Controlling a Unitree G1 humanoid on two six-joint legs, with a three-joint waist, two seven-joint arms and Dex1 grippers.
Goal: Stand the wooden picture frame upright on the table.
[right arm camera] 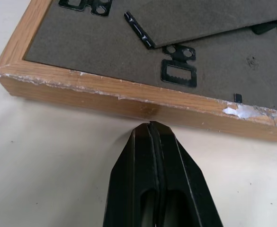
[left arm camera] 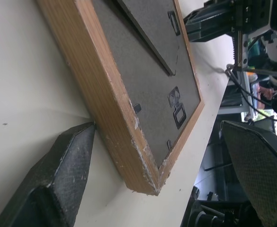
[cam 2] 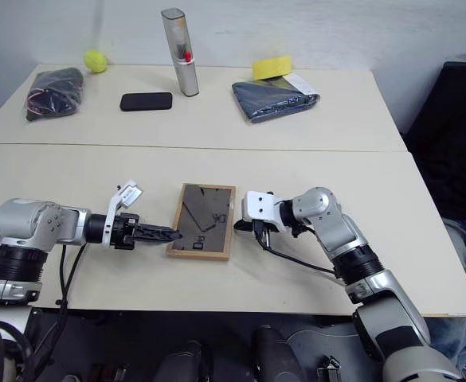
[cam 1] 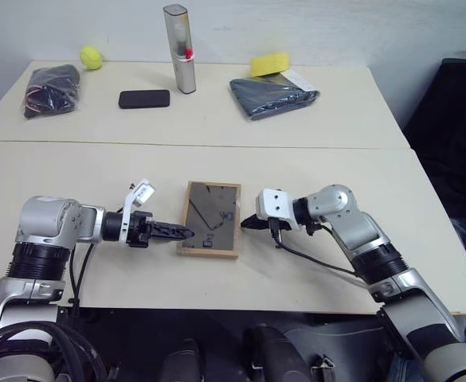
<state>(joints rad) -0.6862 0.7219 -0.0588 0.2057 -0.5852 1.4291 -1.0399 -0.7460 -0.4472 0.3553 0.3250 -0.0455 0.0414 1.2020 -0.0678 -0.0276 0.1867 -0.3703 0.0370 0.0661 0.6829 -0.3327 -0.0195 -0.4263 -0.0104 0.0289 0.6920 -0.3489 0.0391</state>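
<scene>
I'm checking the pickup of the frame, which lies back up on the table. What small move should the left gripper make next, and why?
Probably ease the left gripper forward and close on the wooden picture frame: its fingers stand open astride the frame's near corner, while the shut right gripper braces the opposite edge.

No text, label, brand, number or sign can be read on anything in these views.

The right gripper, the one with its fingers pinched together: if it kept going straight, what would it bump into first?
Most likely the wooden picture frame: the shut right gripper points at its near side edge, apparently almost touching it.
</scene>
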